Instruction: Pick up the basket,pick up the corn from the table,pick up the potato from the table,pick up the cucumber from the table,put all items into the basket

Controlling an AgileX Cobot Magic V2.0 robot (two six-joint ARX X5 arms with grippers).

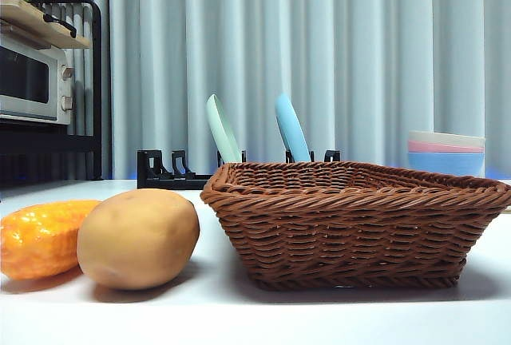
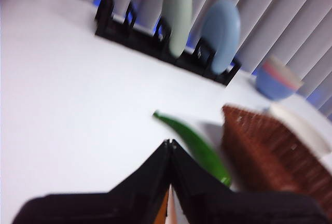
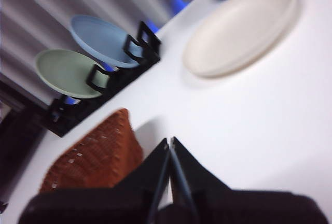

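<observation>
Nothing is in my grasp yet, so every risk lies ahead. The basket is wide, with flaring woven sides and a braided rim; I judge a grip on one wall alone could let it tip or slide across the smooth white table instead of lifting level. The potato looks smooth and rounded, and it lies touching or just beside the corn at the near left of the table, so closing on one may nudge the other and send it rolling toward the edge. The corn's glossy, bumpy skin could also slip between narrow jaws. The cucumber lies on the table close against the basket's outer wall, hidden from the front view; reaching for it there, I might catch the wicker and drag the basket along.

My left gripper hangs above the table with its jaws pressed together, holding nothing and touching nothing; the cucumber and the basket wall lie just beyond its tips. My right gripper has its jaws together too, empty, over bare table beside a corner of the basket, with a pale oval plate well off toward the far side. Both must open before any pick. The basket stands upright on the table, right of the potato, and I cannot see inside it.
</observation>
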